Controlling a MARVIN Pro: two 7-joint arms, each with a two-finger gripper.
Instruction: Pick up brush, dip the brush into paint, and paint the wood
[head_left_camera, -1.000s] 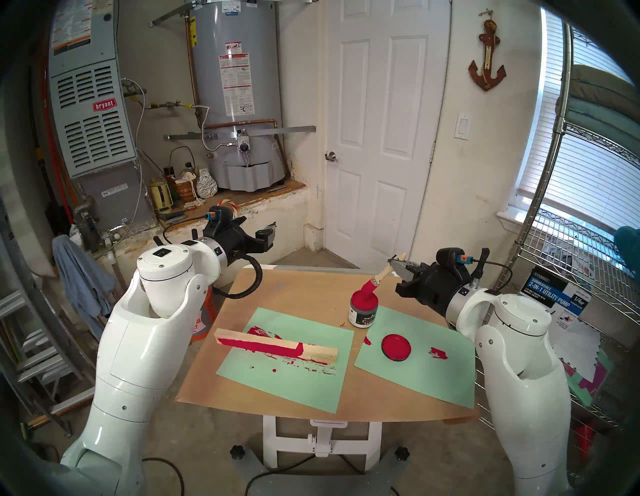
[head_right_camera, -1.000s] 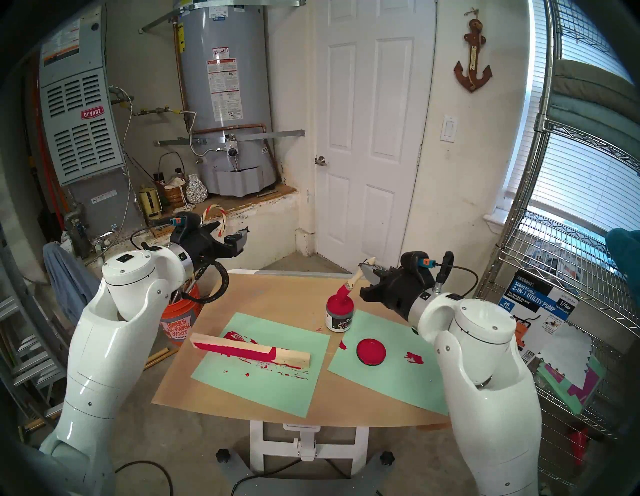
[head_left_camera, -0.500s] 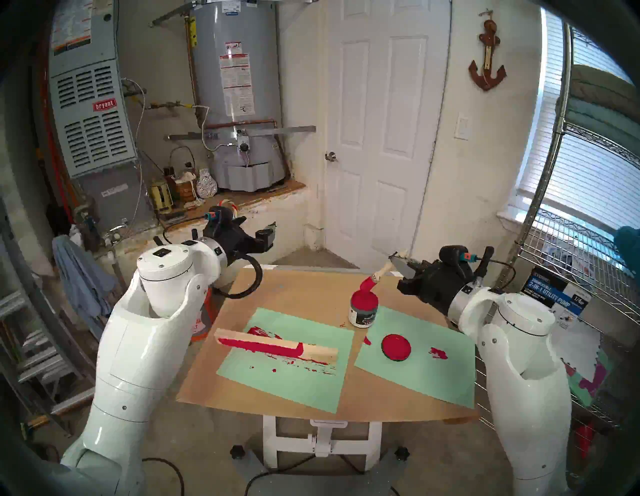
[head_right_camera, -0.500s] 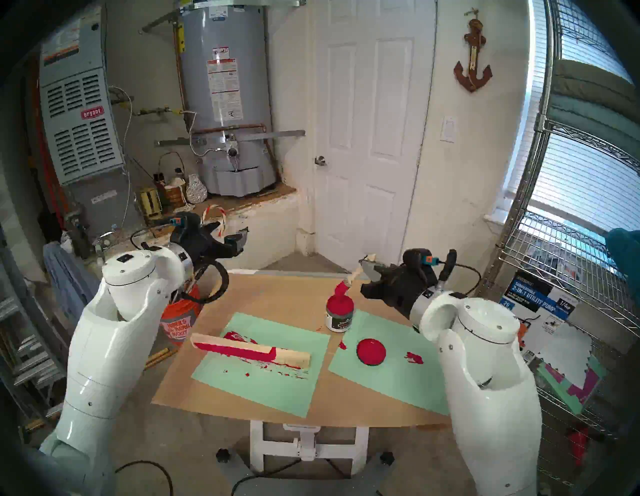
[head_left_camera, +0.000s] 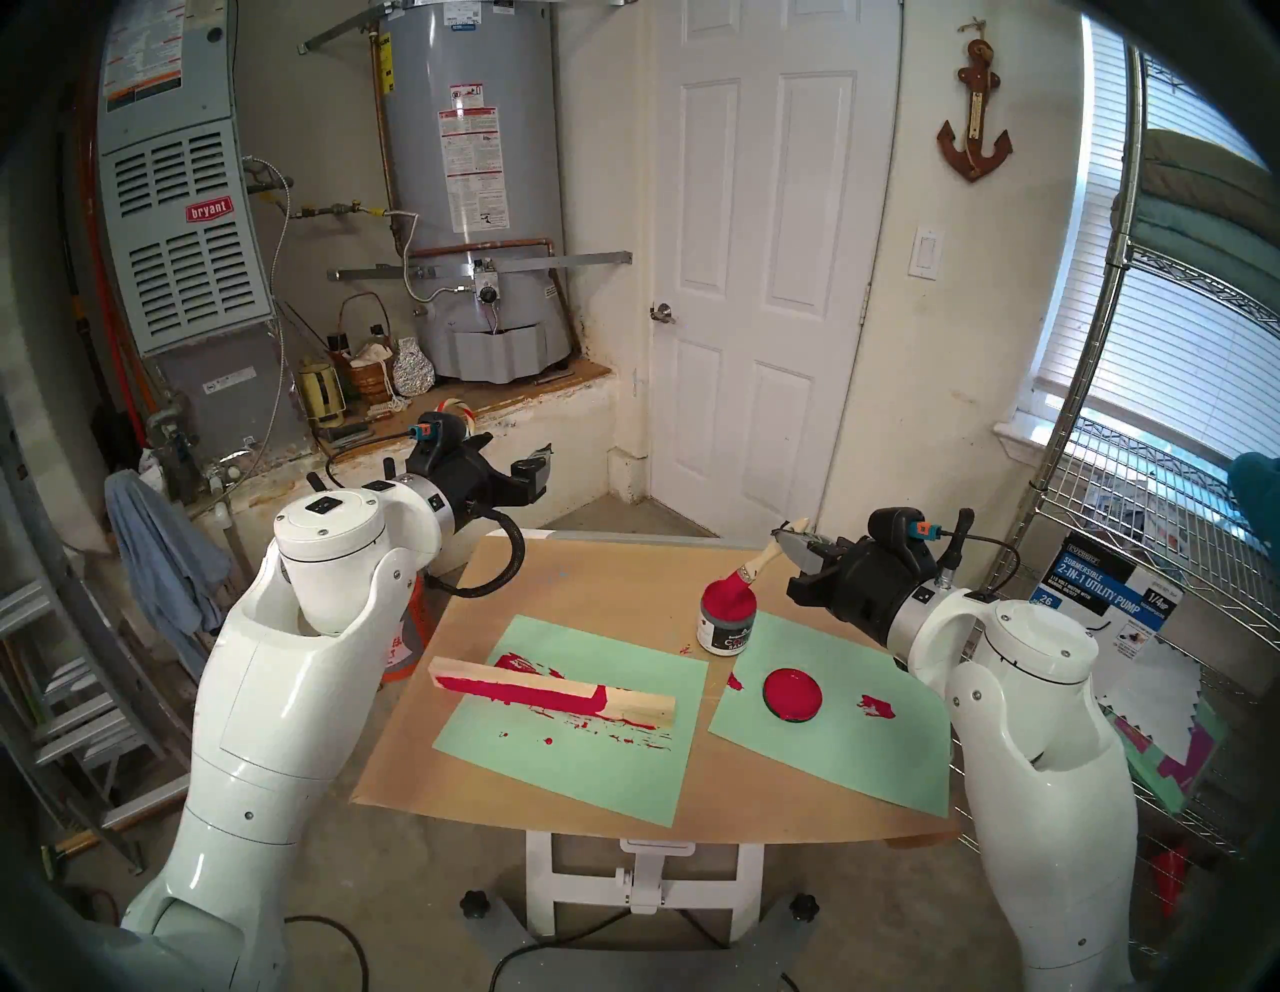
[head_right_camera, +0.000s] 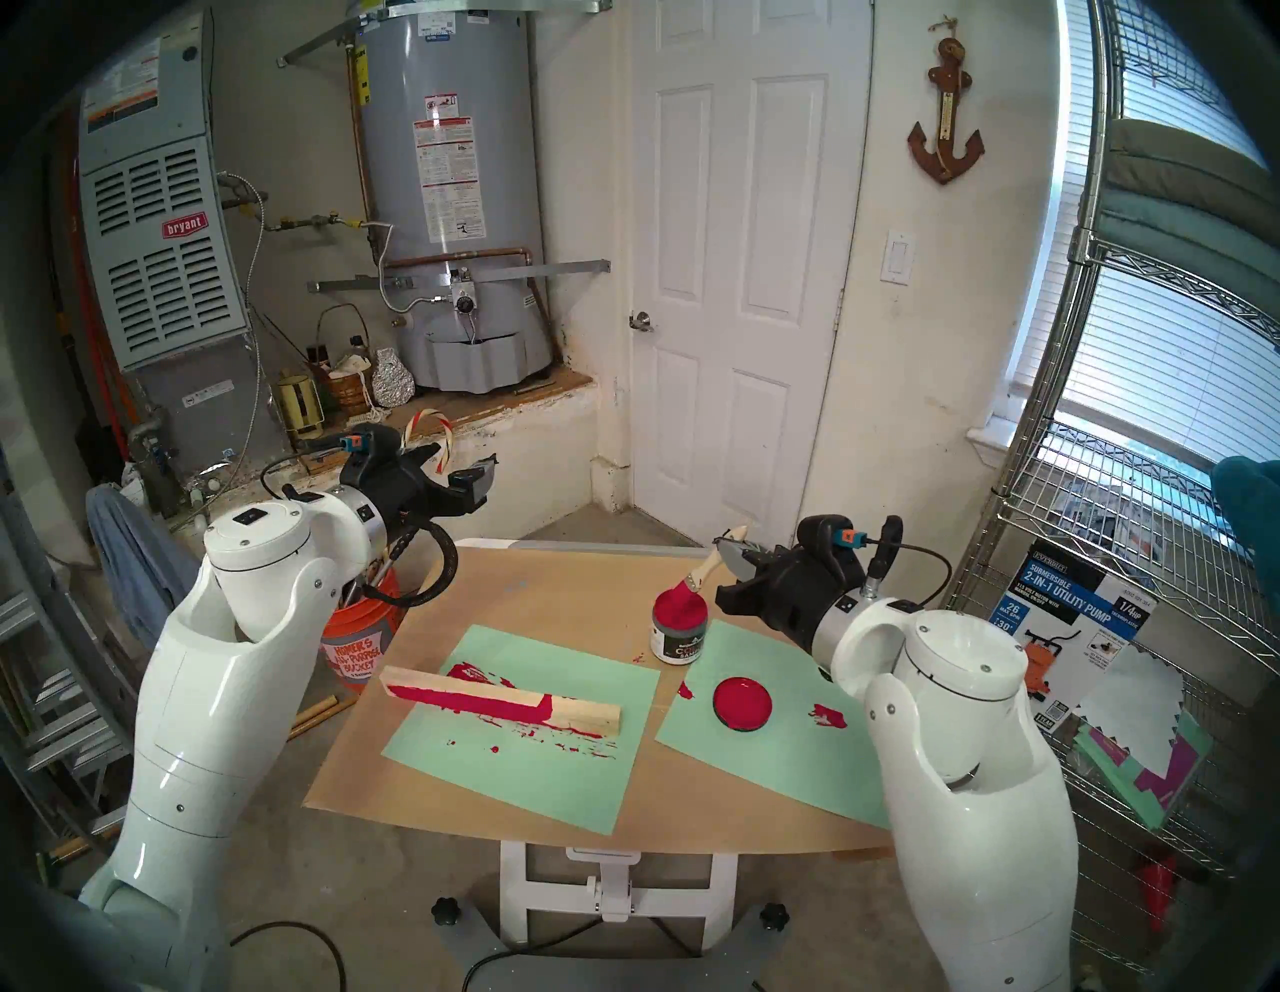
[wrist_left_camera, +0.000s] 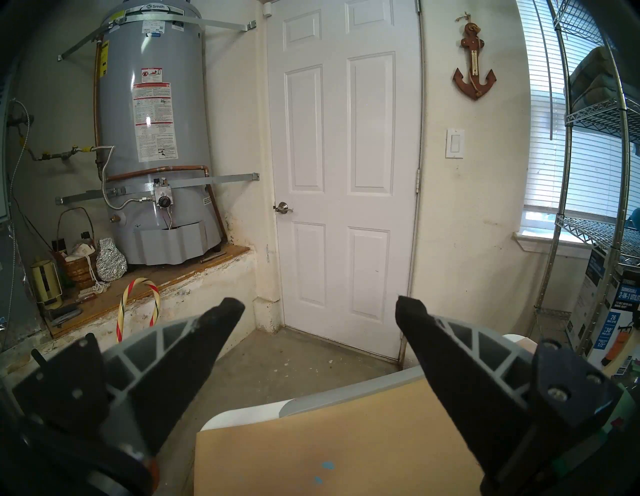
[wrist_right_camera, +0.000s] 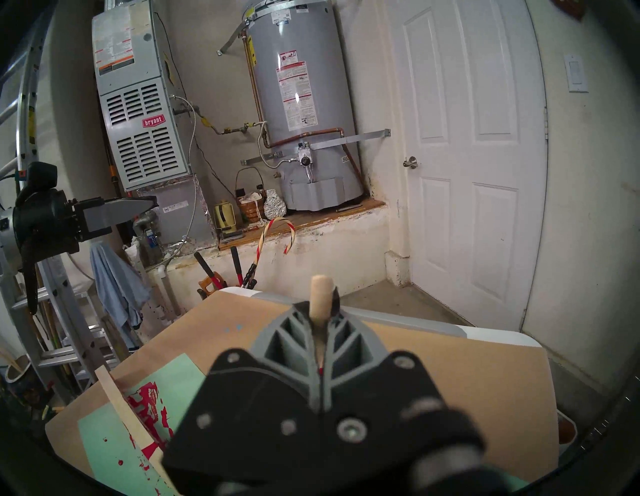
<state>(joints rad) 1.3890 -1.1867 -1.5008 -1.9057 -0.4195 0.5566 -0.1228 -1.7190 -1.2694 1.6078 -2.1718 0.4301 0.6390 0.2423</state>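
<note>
Near the desk's (head_left_camera: 623, 817) far right corner the right gripper (head_left_camera: 796, 547) has its jaws clamped on the brush (head_left_camera: 758, 560), whose bristles sit in the paint (head_left_camera: 726, 597), while the left gripper (wrist_left_camera: 320, 311) hangs wide open beyond the far left corner, and the wood (head_left_camera: 554, 693) lies toward the left edge.

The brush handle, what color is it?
Pale, bare wood colour on the brush; it shows best in the head camera's left view.

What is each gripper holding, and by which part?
Right gripper: small pale-wooden-handled paintbrush, gripped near the handle's top end. Left gripper: nothing, jaws open.
</note>
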